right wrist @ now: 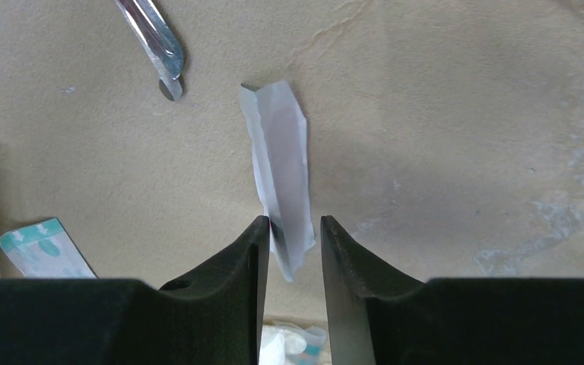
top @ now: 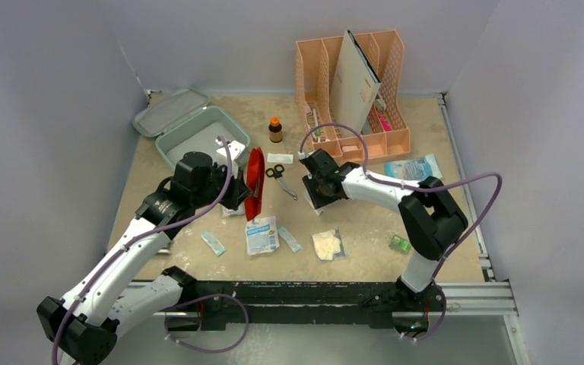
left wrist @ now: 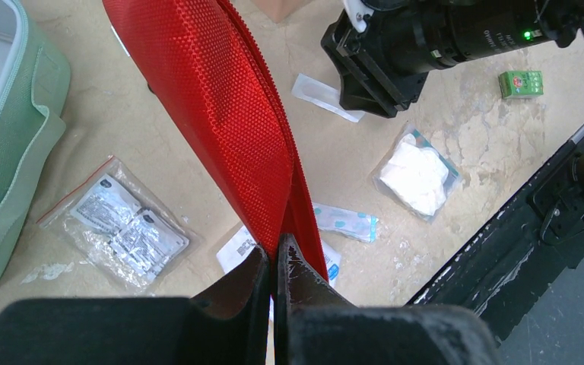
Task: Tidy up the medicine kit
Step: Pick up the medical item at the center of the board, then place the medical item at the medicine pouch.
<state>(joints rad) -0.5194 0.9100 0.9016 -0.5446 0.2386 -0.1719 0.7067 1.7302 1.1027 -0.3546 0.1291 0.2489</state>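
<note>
**Pinch of a thin strip beside a held pouch**

Medicine kit point(top: 194, 135) stands at the far left of the counter point(top: 365, 220), lid point(top: 169, 112) swung back and the tray open upward. Just right of it, the left tool point(left wrist: 275, 266) is clamped fully on one edge of the red pouch point(left wrist: 220, 114). Whether the pouch's far end touches the counter cannot be told. Scissors point(top: 280, 176) lie between the two arms, with a brown bottle point(top: 275, 131) behind them. Right of these, the right tool point(right wrist: 293, 236) stands partly open astride a white paper strip point(right wrist: 280, 160). The strip is creased upward and lies close against the left-hand finger, with nothing yet gripped.

The step in hand appears to be picking up this strip. It is likely to go best with the crease centred between the pads, the fingertips low at the counter, a firm pinch and a straight lift. The paper looks light and may slide or fold away. The route to the kit should pass clear of the scissors and the pouch.

Print shows on the blue-and-white packet point(top: 261, 234) and the small green box point(top: 400, 243), but none of it is legible. White lettering on the right arm's housing, seen from the left wrist, is likewise too small to read.
</note>
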